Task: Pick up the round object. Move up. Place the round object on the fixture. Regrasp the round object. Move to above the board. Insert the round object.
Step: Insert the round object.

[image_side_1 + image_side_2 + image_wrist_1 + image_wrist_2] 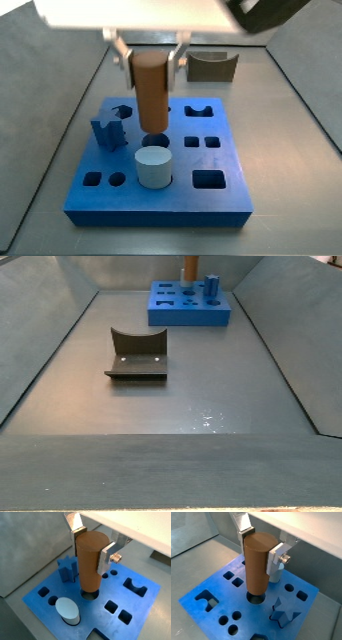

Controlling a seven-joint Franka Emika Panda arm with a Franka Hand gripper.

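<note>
Gripper point(93, 543) status first: you will find it closed on the round object point(91, 559), one silver finger point(105, 558) flat against the peg's side and the opposite finger point(75, 523) against the far side near the top, so the jaws stand only as wide as the peg itself. Both wrist views show the brown peg upright between the plates.

Peg position: its lower end hangs above a round hole point(256, 598) in the board point(218, 599), and in both wrist views the dark rim of that hole shows around the base. You can tell from these views that the end has not gone down into the hole. In a side view the peg point(148, 90) stands vertical over the middle of the blue board point(160, 200), the gripper point(147, 45) above it.

Other items on the board: a pale cylinder point(67, 610) stands in another hole near the peg, apart from it, and a dark blue upright piece point(66, 568) stands just beside the peg without touching.

Fixture point(135, 354): it sits on the floor well apart from the board point(193, 311), with nothing in its curved notch.
</note>
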